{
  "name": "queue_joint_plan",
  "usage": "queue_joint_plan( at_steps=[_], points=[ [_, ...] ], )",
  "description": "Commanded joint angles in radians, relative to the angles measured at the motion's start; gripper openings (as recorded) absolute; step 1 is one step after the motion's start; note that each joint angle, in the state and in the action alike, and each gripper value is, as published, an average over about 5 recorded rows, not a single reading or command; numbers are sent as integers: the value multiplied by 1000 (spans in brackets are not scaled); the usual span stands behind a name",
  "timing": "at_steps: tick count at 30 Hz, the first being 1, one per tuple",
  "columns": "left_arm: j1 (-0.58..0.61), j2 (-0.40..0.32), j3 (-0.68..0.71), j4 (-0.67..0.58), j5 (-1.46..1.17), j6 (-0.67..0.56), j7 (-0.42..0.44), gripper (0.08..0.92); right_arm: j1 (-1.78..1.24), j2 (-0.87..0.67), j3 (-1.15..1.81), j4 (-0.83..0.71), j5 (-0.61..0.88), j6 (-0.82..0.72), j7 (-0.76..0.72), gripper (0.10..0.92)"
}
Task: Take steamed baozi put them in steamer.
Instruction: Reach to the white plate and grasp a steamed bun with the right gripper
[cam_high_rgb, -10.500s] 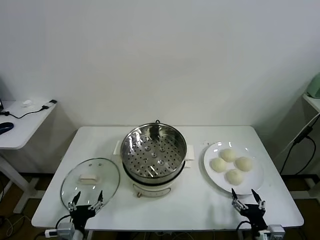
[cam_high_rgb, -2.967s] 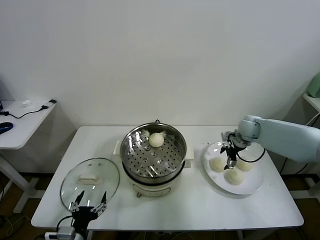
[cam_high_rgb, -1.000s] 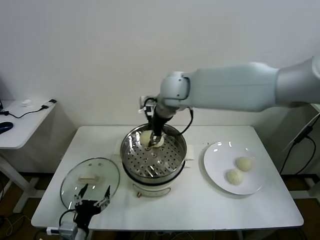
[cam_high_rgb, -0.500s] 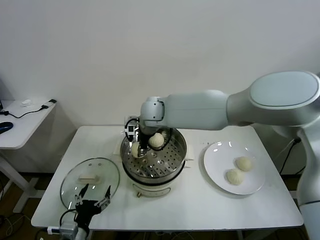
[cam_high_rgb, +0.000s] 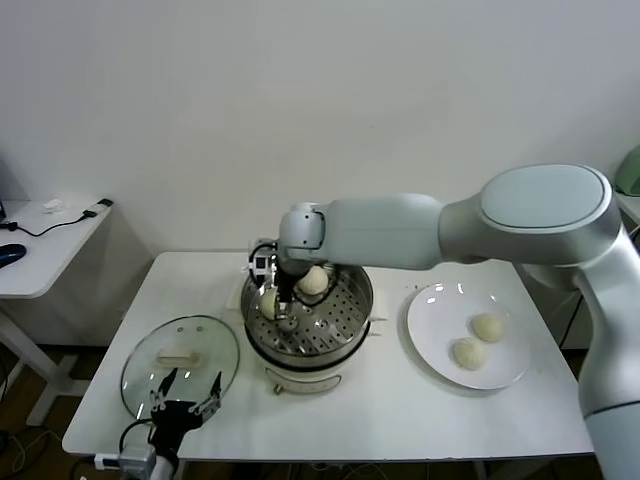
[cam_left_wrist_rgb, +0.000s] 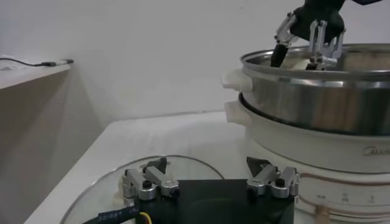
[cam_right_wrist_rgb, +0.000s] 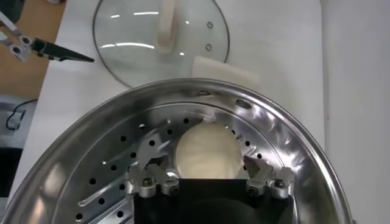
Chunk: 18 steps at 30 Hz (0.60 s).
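baozi: two in steamer (cam_high_rgb: 308, 310), one (cam_right_wrist_rgb: 204, 152) on tray's left between spread fingers of right gripper (cam_right_wrist_rgb: 206, 179), not gripped, other (cam_high_rgb: 314, 280) at far side | two baozi (cam_high_rgb: 478, 340) on plate (cam_high_rgb: 430, 340), right | left gripper (cam_left_wrist_rgb: 210, 182) open, parked over glass lid (cam_high_rgb: 180, 362), near-left

Two baozi (cam_high_rgb: 313, 281) in steamer (cam_high_rgb: 345, 340), plate (cam_high_rgb: 432, 340) right, lid (cam_high_rgb: 205, 378) left.

Right claw (cam_right_wrist_rgb: 204, 173) now spread (second baozi (cam_right_wrist_rgb: 205, 151) freed in steamer (cam_right_wrist_rgb: 292, 149))
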Motion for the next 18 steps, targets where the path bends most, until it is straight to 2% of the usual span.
queue_joint_plan(
  at_steps=[1, 7, 11, 18],
  points=[
    [2, 0, 0, -5, 0, 0, 0, 823, 210, -167, -70, 105, -20, 136, -178, 822],
    [5, -1, -1, -16, -1, -1, 0, 823, 446, -437, -219, 224, -111, 261, -362, 823],
    [5, -1, -2, -20, -1, -1, 0, 823, 514, -619, -361, 314, -228, 300, -396, 823],
    [3, -8, -6, -24, 0, 2, 0, 823, 307, -851, -375, 278, -465, 321, -375, 823]
  ],
)
